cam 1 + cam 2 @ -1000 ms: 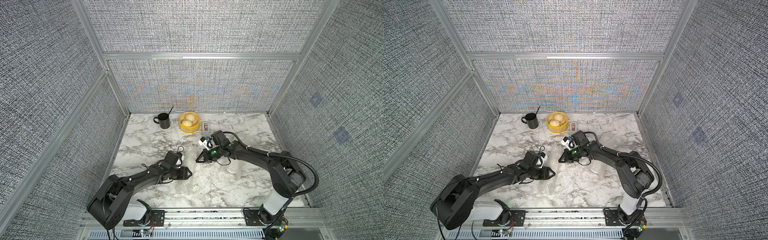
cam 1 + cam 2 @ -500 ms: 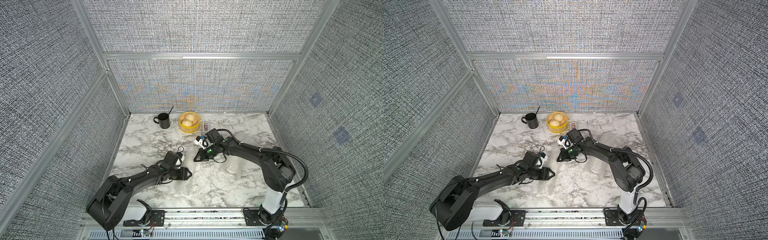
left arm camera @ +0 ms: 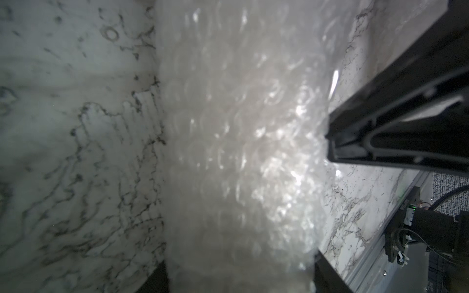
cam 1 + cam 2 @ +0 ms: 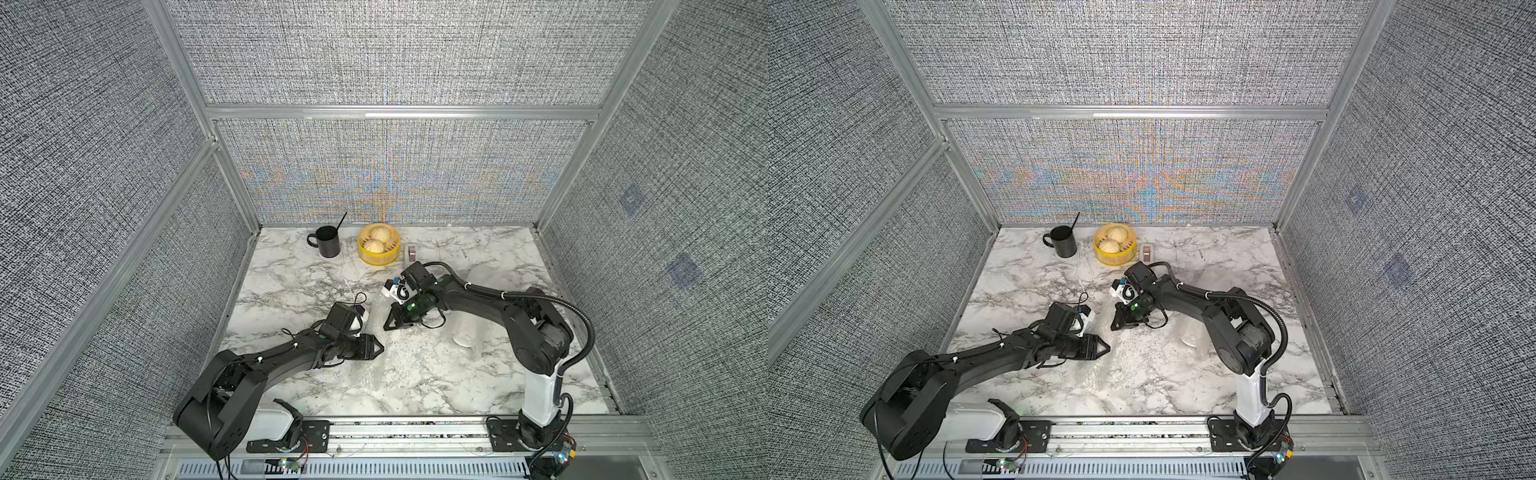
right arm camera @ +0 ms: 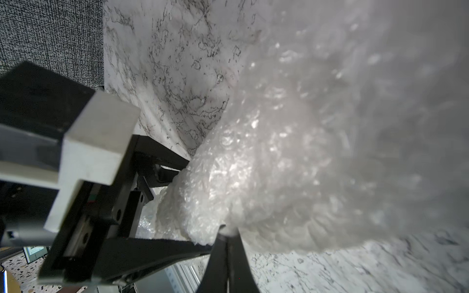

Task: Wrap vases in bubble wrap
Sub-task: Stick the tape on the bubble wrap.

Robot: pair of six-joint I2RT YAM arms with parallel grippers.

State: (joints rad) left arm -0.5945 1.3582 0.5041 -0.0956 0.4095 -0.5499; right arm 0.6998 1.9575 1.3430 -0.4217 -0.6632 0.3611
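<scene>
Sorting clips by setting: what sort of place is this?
Likely a robot test cell in a lab, not a home: grey fabric walls in a metal frame enclose a marble-look table, and two arms are bolted to a rail at its front.

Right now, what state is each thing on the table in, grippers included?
bubble wrap, bunched into a thick roll; what it holds is hidden
left gripper, closed around the roll
right gripper, shut, at the roll's side
white vase, seemingly lying on its side; too faint to be sure
black mug, upright, stick inside
yellow steamer basket, uncovered, two buns inside
</scene>
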